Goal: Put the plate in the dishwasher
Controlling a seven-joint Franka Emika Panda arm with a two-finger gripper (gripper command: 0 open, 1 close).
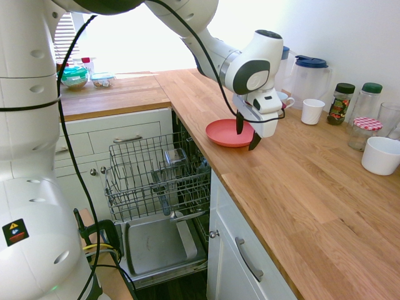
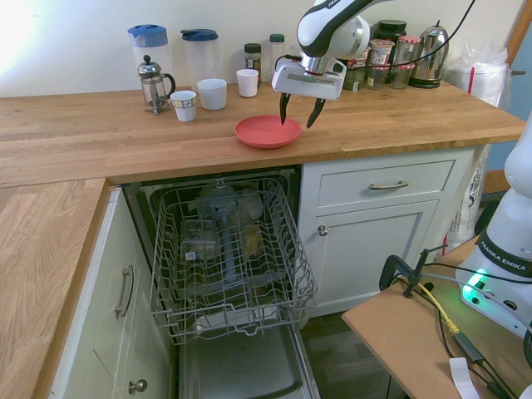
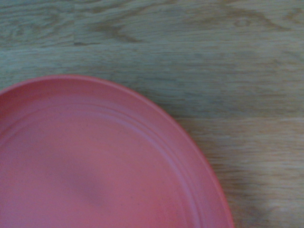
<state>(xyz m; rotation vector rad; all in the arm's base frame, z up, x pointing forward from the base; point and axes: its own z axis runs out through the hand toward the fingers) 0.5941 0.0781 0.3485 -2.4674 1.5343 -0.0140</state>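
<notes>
The coral-red plate [image 1: 225, 134] [image 2: 264, 131] [image 3: 90, 161] lies flat on the wooden counter, near its front edge and above the dishwasher. My gripper [image 1: 246, 132] [image 2: 298, 122] hangs open just over the plate's rim, pointing down. One finger is over the plate and the other is outside the rim; nothing is held. The dishwasher [image 1: 157, 178] [image 2: 226, 249] stands open under the counter, with its grey wire rack pulled out over the lowered door [image 1: 156, 245]. Some glassware sits in the rack.
Behind the plate stand two blue-lidded jugs [image 2: 197, 51], a French press [image 2: 153, 83], white mugs [image 2: 212, 93] and jars [image 1: 341, 102]. A white bowl [image 1: 380, 155] sits further along the counter and a kettle [image 2: 431, 56] at the back. White drawers [image 2: 387, 184] flank the dishwasher.
</notes>
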